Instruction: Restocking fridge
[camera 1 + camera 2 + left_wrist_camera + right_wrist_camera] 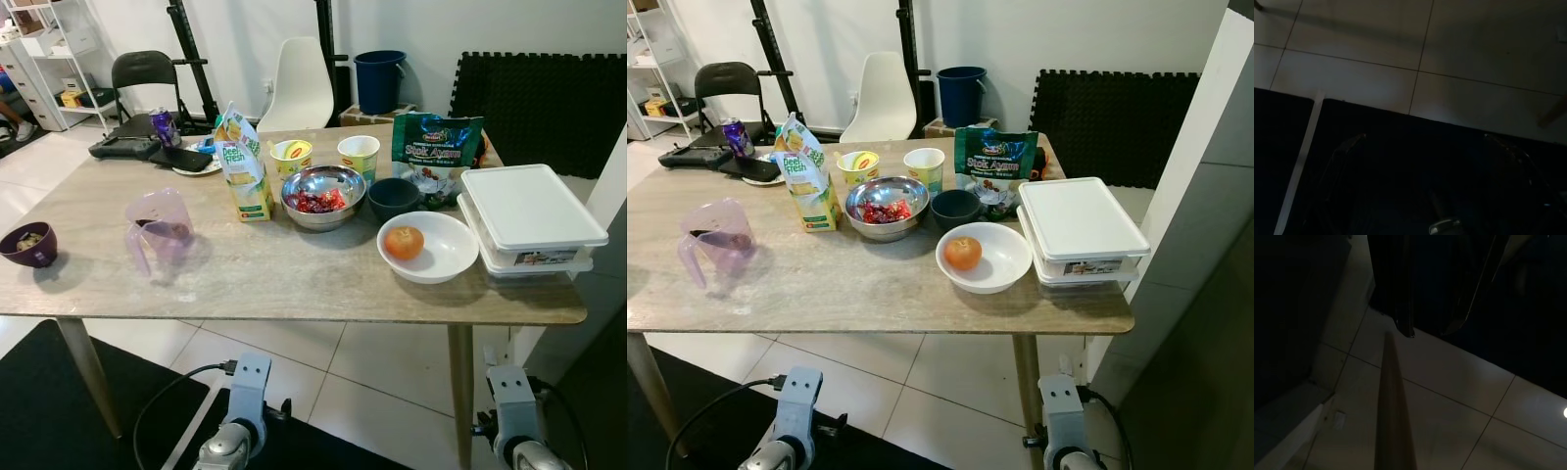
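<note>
A wooden table (294, 284) holds groceries waiting to go into the fridge. Nearest the robot's right side sit two stacked clear food boxes with a flat white lid (529, 206). They look rigid, smooth and probably fairly heavy if full, so a hold at the two short ends or under the rim seems safest. Beside them a white bowl (446, 257) holds a round orange fruit (404, 242), likely firm but prone to rolling. Further back are a steel bowl of red food (323, 196), a small dark bowl (394, 196), a soft green snack bag (436, 147) that would crumple, two paper cups and an opened juice carton (243, 162).

Both arms hang idle below the table edge, left arm (240, 421) and right arm (514, 416), well below and short of every item. The wrist views are too dark to tell whether either gripper's fingers are spread or closed.
</note>
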